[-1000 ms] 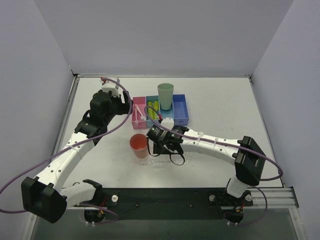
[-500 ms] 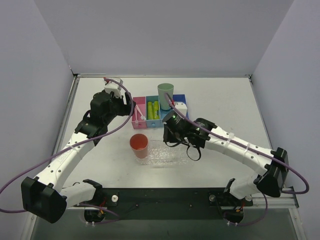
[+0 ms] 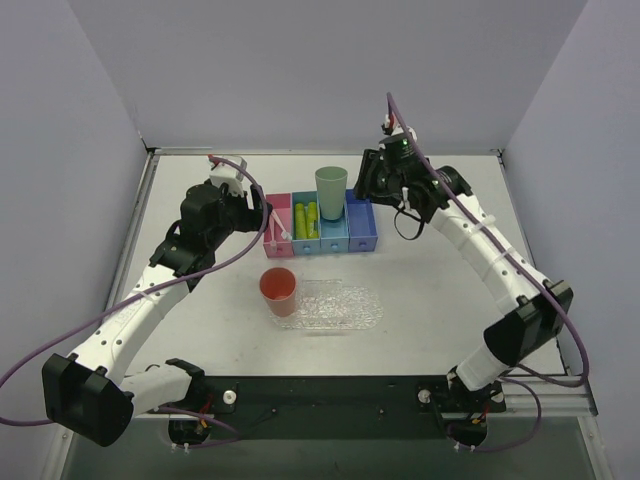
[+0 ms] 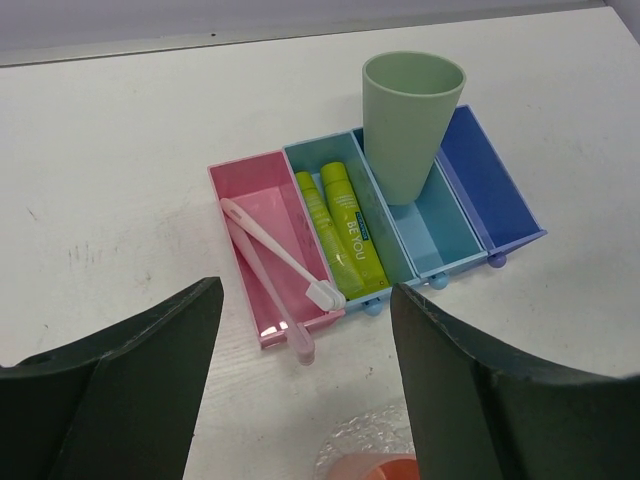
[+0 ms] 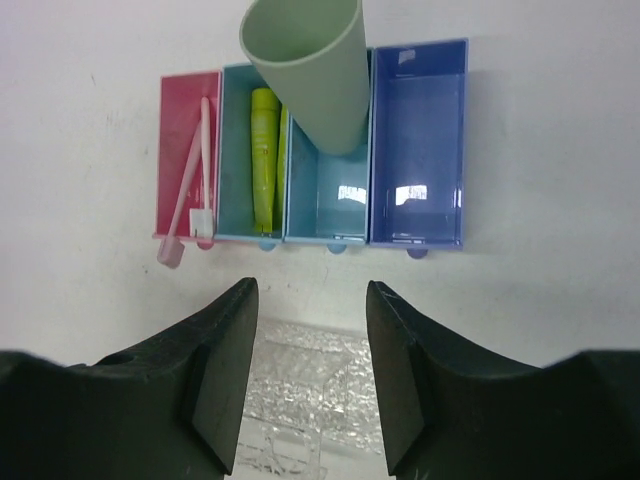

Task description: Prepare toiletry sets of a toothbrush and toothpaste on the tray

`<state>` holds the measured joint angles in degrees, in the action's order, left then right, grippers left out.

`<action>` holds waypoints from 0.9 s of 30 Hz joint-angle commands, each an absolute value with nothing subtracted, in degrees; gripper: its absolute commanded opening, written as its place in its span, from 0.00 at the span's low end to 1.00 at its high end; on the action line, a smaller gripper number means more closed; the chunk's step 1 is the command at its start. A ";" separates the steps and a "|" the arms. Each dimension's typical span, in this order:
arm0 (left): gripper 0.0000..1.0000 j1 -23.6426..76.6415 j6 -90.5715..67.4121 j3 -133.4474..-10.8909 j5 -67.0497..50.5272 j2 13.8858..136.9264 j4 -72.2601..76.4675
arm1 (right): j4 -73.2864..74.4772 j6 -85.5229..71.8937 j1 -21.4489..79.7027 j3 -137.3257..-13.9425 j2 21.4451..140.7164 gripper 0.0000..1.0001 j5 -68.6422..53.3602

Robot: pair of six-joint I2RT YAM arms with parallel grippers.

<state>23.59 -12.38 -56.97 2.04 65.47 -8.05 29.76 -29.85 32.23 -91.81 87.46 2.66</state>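
Observation:
Two pink-handled toothbrushes (image 3: pixel 277 226) lie in the pink bin; they also show in the left wrist view (image 4: pixel 268 252) and the right wrist view (image 5: pixel 196 170). Two yellow-green toothpaste tubes (image 3: pixel 306 217) lie in the teal bin beside it, seen also in the left wrist view (image 4: pixel 346 226) and the right wrist view (image 5: pixel 264 158). The clear bumpy tray (image 3: pixel 345 305) lies in front of the bins. My left gripper (image 3: pixel 259 213) is open and empty, left of the pink bin. My right gripper (image 3: pixel 370 186) is open and empty, high above the bins' right end.
A green cup (image 3: pixel 331 191) stands in the light-blue bin. The dark-blue bin (image 3: pixel 362 218) is empty. A red cup (image 3: pixel 278 290) stands on the tray's left end. Grey walls stand close on the left, back and right.
My right arm has risen from the tray and swung back to above the right end of the bins. My left arm has barely moved.

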 commanded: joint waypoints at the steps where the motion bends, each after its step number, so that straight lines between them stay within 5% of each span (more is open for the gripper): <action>1: 0.78 23.91 -10.90 -57.30 1.84 64.51 -5.80 | 27.52 -29.52 28.66 -97.72 95.25 0.44 -4.48; 27: 0.79 24.08 -11.07 -57.22 2.37 63.46 -5.89 | 21.88 -38.58 21.80 -116.54 122.60 0.49 -7.38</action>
